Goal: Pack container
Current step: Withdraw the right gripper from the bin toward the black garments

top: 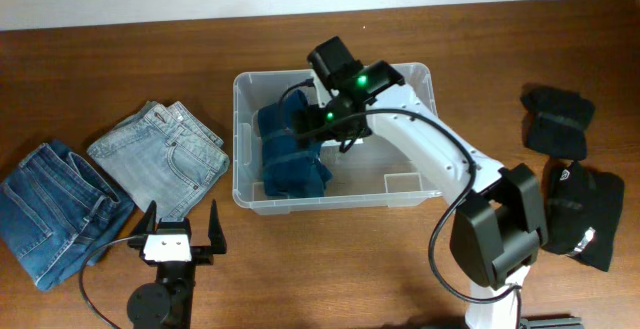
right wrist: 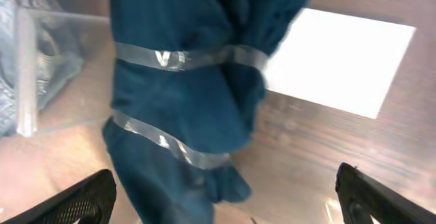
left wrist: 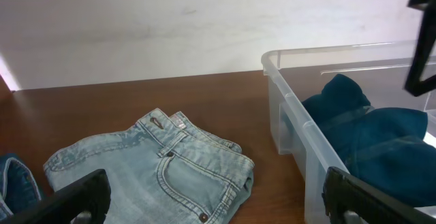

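Note:
The container [top: 414, 73] is a clear plastic bin at mid-table, with its rim [left wrist: 300, 109] also in the left wrist view. A dark blue folded garment [top: 288, 154] lies in its left half. It shows crumpled [right wrist: 180, 81] in the right wrist view, crossed by shiny strips, beside the white label [right wrist: 340, 60] on the floor. My right gripper [right wrist: 228, 200] hangs open inside the bin just above the garment, with nothing between its fingers; overhead it is [top: 318, 127]. My left gripper [top: 181, 225] stands open near the front edge, empty, facing light blue jeans [left wrist: 163, 169].
Folded light blue jeans [top: 160, 157] and darker blue jeans [top: 55, 209] lie left of the bin. Two black garments [top: 556, 119] [top: 585, 214] lie at the far right. The bin's right half holds only bare floor [top: 400, 144].

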Controlling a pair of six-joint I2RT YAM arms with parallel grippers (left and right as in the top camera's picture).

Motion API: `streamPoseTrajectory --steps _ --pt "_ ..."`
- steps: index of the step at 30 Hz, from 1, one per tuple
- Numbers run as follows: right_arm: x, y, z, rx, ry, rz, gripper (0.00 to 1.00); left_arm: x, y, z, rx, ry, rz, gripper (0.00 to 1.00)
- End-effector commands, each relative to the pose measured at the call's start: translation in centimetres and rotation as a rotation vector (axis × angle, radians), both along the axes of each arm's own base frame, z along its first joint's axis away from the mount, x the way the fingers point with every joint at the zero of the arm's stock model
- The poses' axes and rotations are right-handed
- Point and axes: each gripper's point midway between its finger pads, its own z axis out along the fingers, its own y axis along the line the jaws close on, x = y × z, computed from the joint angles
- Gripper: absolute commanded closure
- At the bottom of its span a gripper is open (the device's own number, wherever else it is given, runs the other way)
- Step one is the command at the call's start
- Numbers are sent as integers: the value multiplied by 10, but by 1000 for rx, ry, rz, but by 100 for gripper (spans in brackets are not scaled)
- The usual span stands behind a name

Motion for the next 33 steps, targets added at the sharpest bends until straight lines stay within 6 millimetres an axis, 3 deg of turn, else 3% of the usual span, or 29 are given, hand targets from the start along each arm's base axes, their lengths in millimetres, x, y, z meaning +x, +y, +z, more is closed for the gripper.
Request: streamPoseTrajectory --steps 1,6,10,16,23,24,33 --pt "4 -21 49 13 -109 -22 4 0 1 -2 9 -1 2 0" --pt "-2 -67 95 25 -164 -112 3 0 1 -2 9 -1 2 1" --pt "-14 -131 125 -19 -188 -250 2 0 1 -2 9 -1 2 1" --pt "-44 -229 150 -65 -178 -458 1 0 1 -2 9 -1 2 1" --pt "-86 -340 156 -140 -139 -707 0 0 1 -2 9 -1 2 1" --pt "-98 -364 154 -152 -121 -774 0 0 1 -2 9 -1 2 1" --pt "-146 -445 154 -118 -96 -1126 1 0 1 -2 9 -1 2 0"
